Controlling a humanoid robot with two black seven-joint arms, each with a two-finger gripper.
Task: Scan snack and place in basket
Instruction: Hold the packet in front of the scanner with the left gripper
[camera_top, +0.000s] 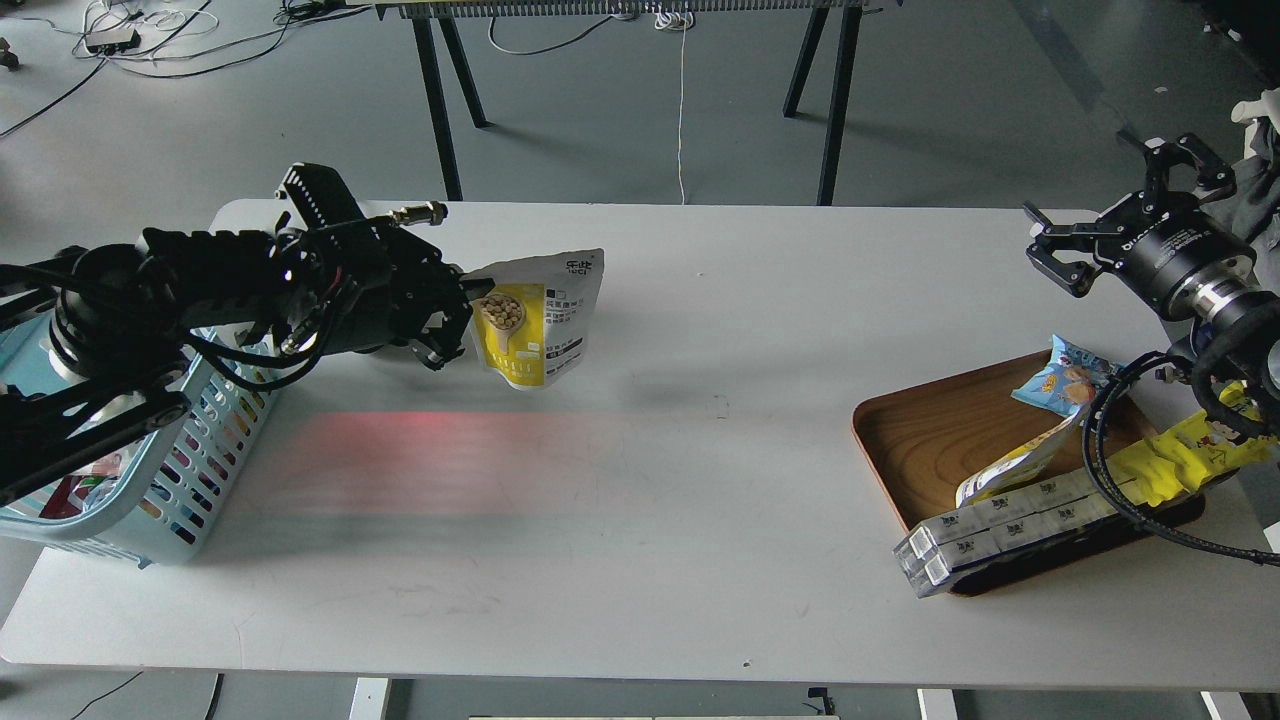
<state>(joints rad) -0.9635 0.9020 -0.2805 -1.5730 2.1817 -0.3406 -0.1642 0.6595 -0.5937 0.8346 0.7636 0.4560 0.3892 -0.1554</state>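
The snack (540, 318) is pinched at its left edge by the left gripper (462, 318), and the pouch is held up off the white table (640, 450), hanging a bit tilted with its yellow front and the picture of round beige pieces turned toward the camera. A shadow is cast under it on the tabletop. Just below and to the left of the pouch, a reddish glow (440, 440) is spread across the table surface in a wide blurry band.

Further left, the basket (190, 470) is parked at the table's left edge, partly covered by the left arm; some colourful stuff can be made out through the slots but can't really be identified.

Over on the far right, the right gripper (1120, 215) is held in the air with its fingers spread apart and nothing between them. Below it, a brown wooden tray (930, 440) is loaded with a small blue packet (1065, 378), a bright yellow wrapper (1175, 460) and a long white box (1000, 530) that sticks out over the tray's front edge.
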